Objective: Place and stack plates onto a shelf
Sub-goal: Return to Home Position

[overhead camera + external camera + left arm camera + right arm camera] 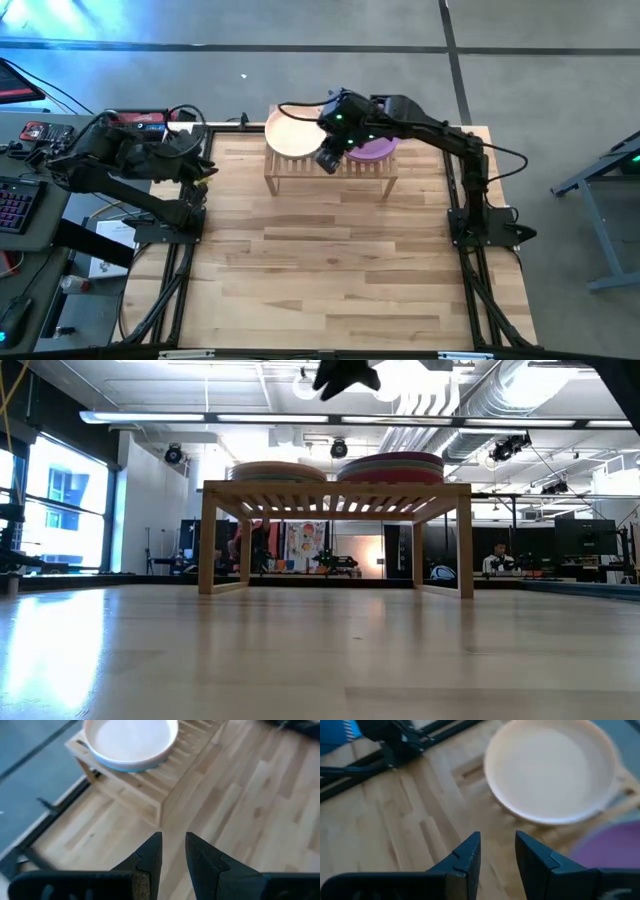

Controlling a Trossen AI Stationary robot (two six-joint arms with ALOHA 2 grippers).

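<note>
The bamboo shelf stands at the table's far edge on its short legs. Two stacks of plates rest on its slatted top. The left stack has a peach plate uppermost. The right stack shows several coloured rims and has a purple plate on top. My right gripper hovers open above the shelf's near edge between the stacks, touching nothing. My left gripper waits at the table's left edge, open by a narrow gap and pointing at the shelf.
Bare wooden tabletop stretches from the shelf to the near edge. Black frame rails run along both sides of the table. A desk with a keyboard and cables lies beyond the left edge.
</note>
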